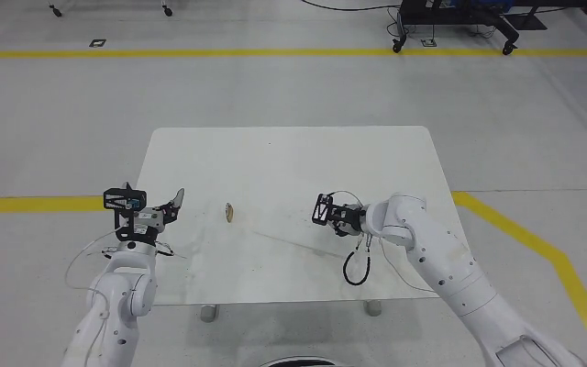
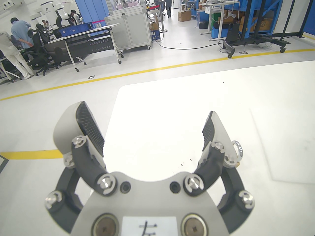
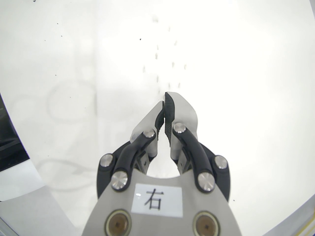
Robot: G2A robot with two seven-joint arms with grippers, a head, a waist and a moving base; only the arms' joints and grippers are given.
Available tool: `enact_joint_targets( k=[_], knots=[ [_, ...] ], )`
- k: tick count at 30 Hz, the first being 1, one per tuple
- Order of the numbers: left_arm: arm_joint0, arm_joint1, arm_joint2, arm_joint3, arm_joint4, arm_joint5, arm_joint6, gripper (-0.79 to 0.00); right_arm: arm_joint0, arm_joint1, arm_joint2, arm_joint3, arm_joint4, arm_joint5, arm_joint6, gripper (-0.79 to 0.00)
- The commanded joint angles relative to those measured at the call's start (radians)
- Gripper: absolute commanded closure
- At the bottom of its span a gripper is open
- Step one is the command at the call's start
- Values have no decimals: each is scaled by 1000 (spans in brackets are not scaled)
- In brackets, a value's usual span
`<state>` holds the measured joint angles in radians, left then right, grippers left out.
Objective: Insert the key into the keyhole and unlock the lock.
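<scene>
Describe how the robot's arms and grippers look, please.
The left arm and right arm are white and rounded. The left gripper and right gripper have grey fingers, black ribbed pads, silver screws and a white label. A black cable loops by the right wrist.

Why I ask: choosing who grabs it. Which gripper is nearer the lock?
Left. The left gripper is open a short way from the lock; the right gripper is farther off, shut.

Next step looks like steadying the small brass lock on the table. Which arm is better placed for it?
Left, probably. The left gripper is open and sits nearer the lock; the right gripper is shut and farther from it.
</scene>
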<state>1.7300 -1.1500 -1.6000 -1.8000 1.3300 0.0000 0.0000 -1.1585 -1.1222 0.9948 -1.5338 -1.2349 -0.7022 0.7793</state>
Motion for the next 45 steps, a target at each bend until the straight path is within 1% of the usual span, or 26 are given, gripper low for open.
enact_joint_targets(
  k=[1, 3, 5, 6, 7, 8, 9, 12, 14, 17, 18, 19, 23, 24, 26, 36, 38, 39, 40, 41, 42, 43, 45],
  knots=[
    [0, 0, 0, 0, 0, 0, 0, -785, 0, 0, 0, 0, 0, 0, 0, 0],
    [0, 0, 0, 0, 0, 0, 0, -785, 0, 0, 0, 0, 0, 0, 0, 0],
    [-16, -2, -8, 6, 17, 44, -16, -785, 0, 0, 0, 0, 0, 0, 0, 0],
    [-34, -1, 2, -1, 47, 43, -32, -785, 0, 0, 0, 0, 0, 0, 0, 0],
    [-94, 0, 16, 21, 77, 26, -64, -785, 0, 0, 0, 0, 0, 0, 0, 0],
    [-135, 0, 32, 48, 93, 8, -84, -785, 0, 0, 0, 0, 0, 0, 0, 0],
    [-161, -1, 48, 65, 113, -7, -93, -785, 0, 0, 0, 0, 0, 0, 0, 0],
    [-201, -4, 98, 86, 139, -45, -109, -785, 0, 0, 0, 0, 0, 0, 0, 0],
    [-219, -5, 108, 99, 125, -73, -120, -785, 0, 0, 0, 0, 0, 0, 0, 0],
    [-256, -2, 114, 119, 79, -193, -167, -785, 0, 0, 0, 0, 0, 0, 0, 0],
    [-265, -2, 111, 125, 68, -214, -177, -785, 0, 0, 0, 0, 0, 0, 0, 0],
    [-285, 0, 112, 135, 58, -265, -196, -785, 0, 0, 0, 0, 0, 0, 0, 0],
    [-335, 4, 140, 159, 47, -401, -239, -785, 0, 0, 0, 0, 0, 0, 0, 0],
    [-349, 5, 149, 166, 43, -431, -252, -785, 0, 0, 0, 0, 0, 0, 0, 0],
    [-370, 4, 164, 190, 16, -457, -282, -785, 0, 0, 0, 0, 0, 0, 0, 0],
    [-374, 3, 166, 196, 9, -459, -292, -785, 0, 0, 0, 0, 0, 0, 0, 0],
    [-357, 3, 148, 211, -36, -458, -253, -785, 0, 0, 0, 0, 0, 0, 0, 0],
    [-348, 6, 128, 214, -65, -486, -230, -785, 0, 0, 0, 0, 0, 0, 0, 0],
    [-334, 11, 100, 213, -117, -553, -204, -785, 0, 0, 0, 0, 0, 0, 0, 0],
    [-329, 14, 86, 212, -139, -593, -200, -785, 0, 0, 0, 0, 0, 0, 0, 0],
    [-325, 20, 69, 208, -181, -673, -203, -785, 0, 0, 0, 0, 0, 0, 0, 0],
    [-326, 27, 50, 207, -225, -769, -230, -785, 0, 0, 0, 0, 0, 0, 0, 0],
    [-346, 39, 49, 208, -296, -941, -291, -785, 0, 0, 0, 0, 0, 0, 0, 0]
  ],
)
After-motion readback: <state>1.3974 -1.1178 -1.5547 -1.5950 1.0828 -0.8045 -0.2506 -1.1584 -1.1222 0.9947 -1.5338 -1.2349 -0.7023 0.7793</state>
